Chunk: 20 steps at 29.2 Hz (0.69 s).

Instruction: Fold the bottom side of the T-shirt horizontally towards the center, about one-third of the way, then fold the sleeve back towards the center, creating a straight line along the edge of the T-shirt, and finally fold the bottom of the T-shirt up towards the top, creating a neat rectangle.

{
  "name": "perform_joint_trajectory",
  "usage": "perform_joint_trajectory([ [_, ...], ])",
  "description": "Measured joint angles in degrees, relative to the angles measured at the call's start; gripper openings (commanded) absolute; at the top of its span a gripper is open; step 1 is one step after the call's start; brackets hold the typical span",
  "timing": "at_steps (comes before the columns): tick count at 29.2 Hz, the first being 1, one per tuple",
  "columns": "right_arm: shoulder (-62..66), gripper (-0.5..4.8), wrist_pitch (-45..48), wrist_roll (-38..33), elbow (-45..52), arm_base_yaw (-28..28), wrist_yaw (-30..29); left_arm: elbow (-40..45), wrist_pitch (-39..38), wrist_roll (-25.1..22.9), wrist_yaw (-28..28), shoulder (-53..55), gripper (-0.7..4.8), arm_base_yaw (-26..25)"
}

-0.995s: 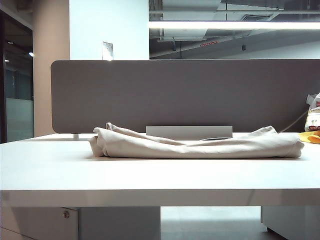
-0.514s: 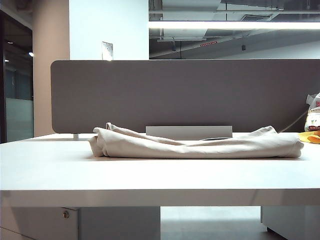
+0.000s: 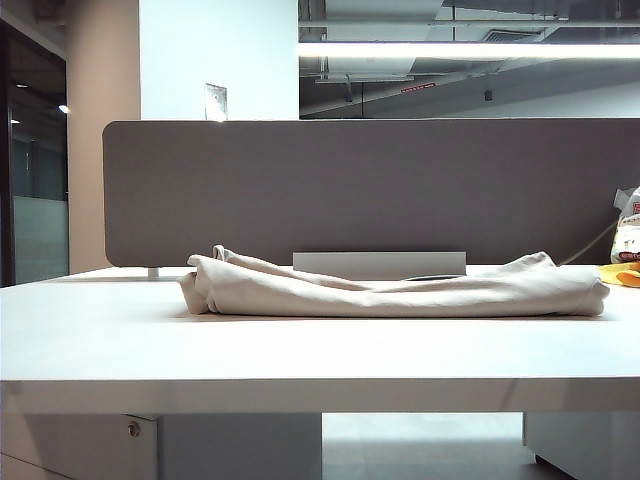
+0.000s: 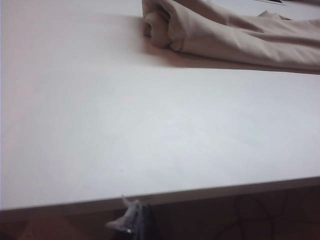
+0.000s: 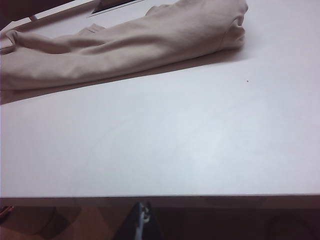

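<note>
We see the T-shirt (image 3: 395, 288) lying as a long, bunched roll across the far half of the white table (image 3: 300, 350), in front of the grey partition (image 3: 370, 190). From the table centre in the exterior view, it lies at about 12 o'clock and spreads from 10 to 2 o'clock. At about 3 o'clock, beside the shirt's right end, we notice a yellow and white packet (image 3: 626, 255).

The left gripper (image 4: 131, 220) is above table height, just past the near edge of the table, well apart from the shirt, and its fingers are together with nothing between them. The right gripper (image 5: 142, 220) is also above table height, past the near edge, its fingers together and empty too.
</note>
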<state>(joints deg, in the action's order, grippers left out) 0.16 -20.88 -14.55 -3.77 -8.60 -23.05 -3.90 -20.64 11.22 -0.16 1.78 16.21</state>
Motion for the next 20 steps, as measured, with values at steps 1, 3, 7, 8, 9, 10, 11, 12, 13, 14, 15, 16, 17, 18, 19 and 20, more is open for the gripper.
perform_joint_trajectory([
  [1,0.00,0.00,-0.02,0.00,0.00,0.00,-0.02,0.00,0.00,0.00,0.07,0.00,-0.05,-0.77],
  [3,0.00,0.00,-0.02,0.00,0.00,0.00,-0.02,0.00,-0.11,0.00,0.07,0.00,-0.05,-3.37],
  [7,0.00,0.00,-0.02,0.00,0.00,0.00,-0.02,0.00,-0.13,0.00,0.20,-0.02,-0.05,-8.87],
  [8,0.00,0.00,0.00,0.00,0.00,0.00,0.00,0.00,-0.13,-0.02,0.09,-0.04,-0.05,-10.95],
  [9,0.00,0.00,0.00,0.00,0.00,0.00,-0.02,0.02,0.02,-0.22,0.02,-0.13,-0.05,-12.68],
  [10,0.00,0.00,-0.02,0.00,0.00,0.00,-0.02,0.09,0.31,-0.26,0.02,-0.20,-0.05,-13.94],
  [11,0.00,0.00,0.00,0.00,0.00,0.00,-0.02,0.20,0.74,-0.28,-0.02,-0.22,-0.05,-15.13],
  [12,0.00,0.00,-0.02,0.00,0.00,0.00,0.00,0.28,1.18,-0.28,-0.02,-0.24,-0.05,-16.55],
  [13,0.00,0.00,0.00,0.00,0.00,0.00,-0.02,0.35,1.36,-0.37,0.00,-0.44,-0.05,-18.05],
  [14,0.00,0.00,-0.02,0.00,0.00,0.00,0.00,0.39,1.55,-0.42,-0.07,-0.72,-0.05,-19.08],
  [15,0.00,0.00,0.00,0.00,0.00,0.00,-0.02,0.46,1.79,-0.44,-0.07,-1.16,-0.05,-20.15],
  [16,0.00,0.00,-0.02,0.00,0.00,0.00,0.00,0.48,1.92,-0.61,-0.07,-1.55,-0.05,-20.85],
  [17,0.00,0.00,0.00,0.00,0.00,0.00,-0.02,0.55,2.23,-0.96,-0.07,-1.79,-0.05,-21.42],
  [18,0.00,0.00,0.00,0.00,0.00,0.00,-0.02,0.63,2.49,-1.25,-0.04,-1.66,-0.05,-21.79],
  [19,0.00,0.00,0.00,0.00,0.00,0.00,0.00,0.66,2.60,-1.42,-0.07,-1.57,-0.05,-21.97],
  [20,0.00,0.00,0.00,0.00,0.00,0.00,0.00,0.68,2.73,-1.62,-0.02,-1.60,-0.05,-22.14],
])
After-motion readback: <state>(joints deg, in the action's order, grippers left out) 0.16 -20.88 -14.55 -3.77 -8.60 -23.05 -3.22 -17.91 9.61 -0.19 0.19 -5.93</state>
